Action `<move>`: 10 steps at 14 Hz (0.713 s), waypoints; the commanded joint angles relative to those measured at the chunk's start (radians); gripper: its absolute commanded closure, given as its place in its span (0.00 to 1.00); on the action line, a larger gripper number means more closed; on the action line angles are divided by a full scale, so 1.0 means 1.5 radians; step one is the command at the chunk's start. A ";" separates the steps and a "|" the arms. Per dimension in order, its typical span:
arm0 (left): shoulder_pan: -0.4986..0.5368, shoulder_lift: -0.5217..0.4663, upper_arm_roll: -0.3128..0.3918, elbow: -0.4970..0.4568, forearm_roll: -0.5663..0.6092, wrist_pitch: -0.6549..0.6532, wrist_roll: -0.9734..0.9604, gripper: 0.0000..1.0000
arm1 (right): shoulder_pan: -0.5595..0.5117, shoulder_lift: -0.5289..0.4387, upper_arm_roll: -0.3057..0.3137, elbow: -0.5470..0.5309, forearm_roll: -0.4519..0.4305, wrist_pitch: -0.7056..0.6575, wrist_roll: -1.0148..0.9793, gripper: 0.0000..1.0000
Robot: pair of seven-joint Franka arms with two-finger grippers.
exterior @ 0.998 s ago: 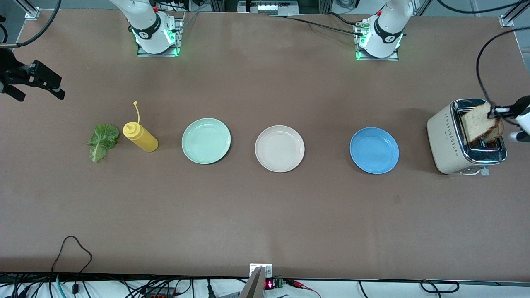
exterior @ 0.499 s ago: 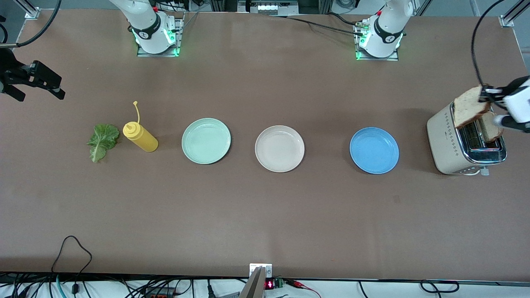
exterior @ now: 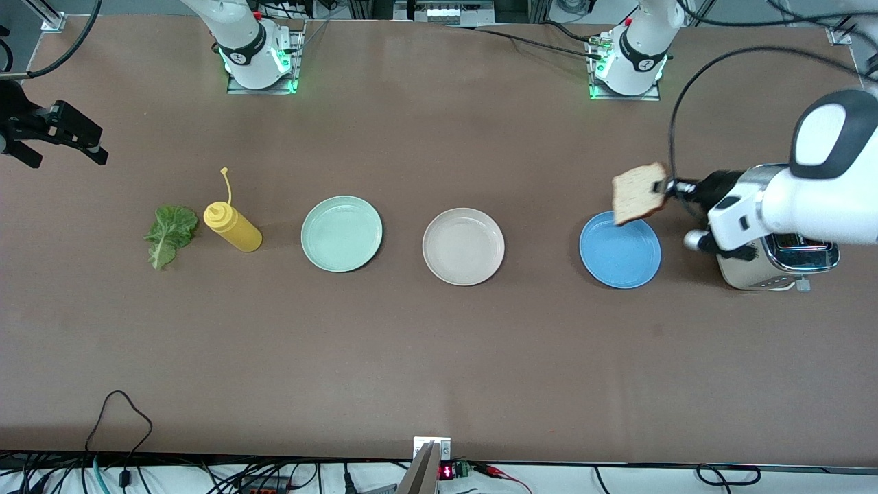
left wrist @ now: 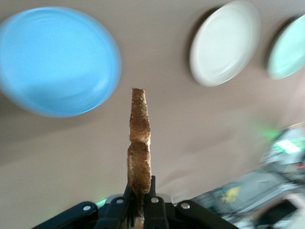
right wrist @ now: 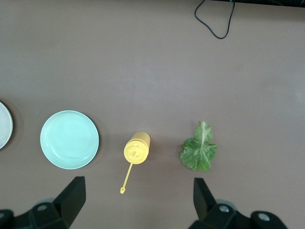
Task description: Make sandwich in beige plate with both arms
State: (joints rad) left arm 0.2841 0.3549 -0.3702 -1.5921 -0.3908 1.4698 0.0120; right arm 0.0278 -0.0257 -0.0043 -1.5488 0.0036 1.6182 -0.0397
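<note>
The left gripper is pinching a toast slice on its edge, up over the blue plate. The beige plate lies next past the blue plate, toward the right arm's end. The right gripper waits with fingers wide, up near the lettuce

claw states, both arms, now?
Left claw: shut on squarish light-brown toast slice, over blue plate's edge.
Right claw: open, empty, waiting.
</note>
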 commanded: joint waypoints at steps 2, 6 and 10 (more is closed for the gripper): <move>-0.034 0.042 -0.002 -0.051 -0.198 0.157 -0.025 1.00 | -0.002 -0.007 0.002 -0.021 0.011 -0.027 -0.004 0.00; -0.144 0.055 -0.002 -0.154 -0.342 0.417 -0.012 1.00 | -0.020 -0.015 -0.011 -0.070 0.060 -0.022 -0.215 0.00; -0.246 0.109 -0.002 -0.164 -0.384 0.565 0.005 1.00 | -0.089 -0.021 -0.047 -0.195 0.237 0.083 -0.544 0.00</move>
State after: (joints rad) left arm -0.0347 0.4896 -0.3798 -1.8376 -0.9268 2.2487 -0.0066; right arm -0.0522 -0.0244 -0.0660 -1.7254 0.2451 1.6644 -0.6261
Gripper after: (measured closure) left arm 0.916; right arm 0.000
